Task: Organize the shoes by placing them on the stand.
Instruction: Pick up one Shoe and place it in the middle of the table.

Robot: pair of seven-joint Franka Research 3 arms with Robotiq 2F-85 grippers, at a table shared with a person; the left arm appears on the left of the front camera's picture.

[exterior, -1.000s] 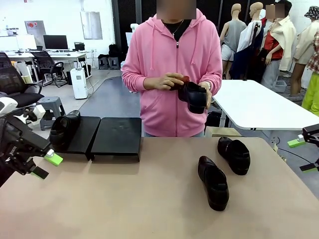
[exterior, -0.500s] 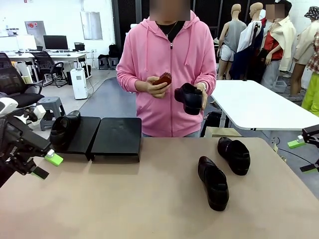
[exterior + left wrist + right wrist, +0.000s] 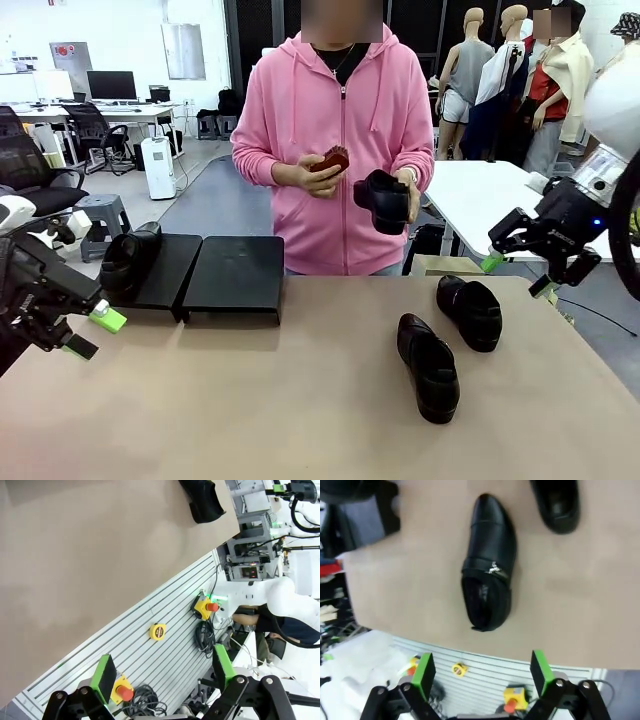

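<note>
Left gripper [image 3: 93,334]: fingers apart, off the surface's [image 3: 250,420] left edge.
Stand [image 3: 235,275]: far left; one shoe [image 3: 130,258] on its left end.
Person [image 3: 340,120]: holding another shoe [image 3: 385,200] and a brown thing [image 3: 333,160], possibly a brush.
Loose pair: near shoe [image 3: 428,365] and far shoe [image 3: 470,310], right of centre, long axes near-to-far.
Right gripper [image 3: 518,275]: fingers apart, above and just right of them; nearer arm.
Change: right arm swung in from the edge.

One shoe [image 3: 130,258] sits on the stand's [image 3: 235,275] left end, far left on the worktop [image 3: 250,400]. Right of middle lie a near shoe [image 3: 428,365] and, behind-right, a far shoe [image 3: 470,311]. The person [image 3: 340,120] beyond holds a fourth shoe [image 3: 385,199].
</note>
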